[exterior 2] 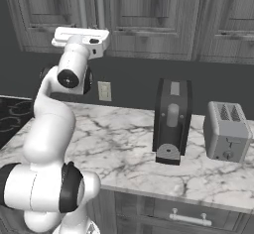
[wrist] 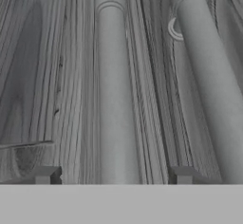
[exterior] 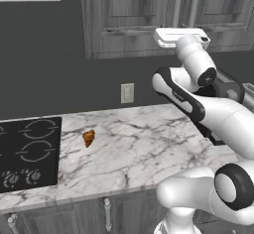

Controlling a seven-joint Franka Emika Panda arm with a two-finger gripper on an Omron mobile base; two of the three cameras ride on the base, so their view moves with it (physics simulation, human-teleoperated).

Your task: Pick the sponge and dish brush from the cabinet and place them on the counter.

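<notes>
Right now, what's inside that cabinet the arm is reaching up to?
Cannot tell: the cabinet doors are shut, hiding everything inside. The gripper straddles one silver bar handle.

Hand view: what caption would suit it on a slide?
Open gripper straddling the left bar handle of the closed cabinet.

I see grey wood-grain cabinet (exterior: 124, 20) with silver bar handles (wrist: 111, 99), white grey-veined marble counter (exterior: 144, 144), black cooktop (exterior: 30, 151), orange-brown pastry (exterior: 89, 138), grey toaster (exterior 2: 227, 131)
</notes>
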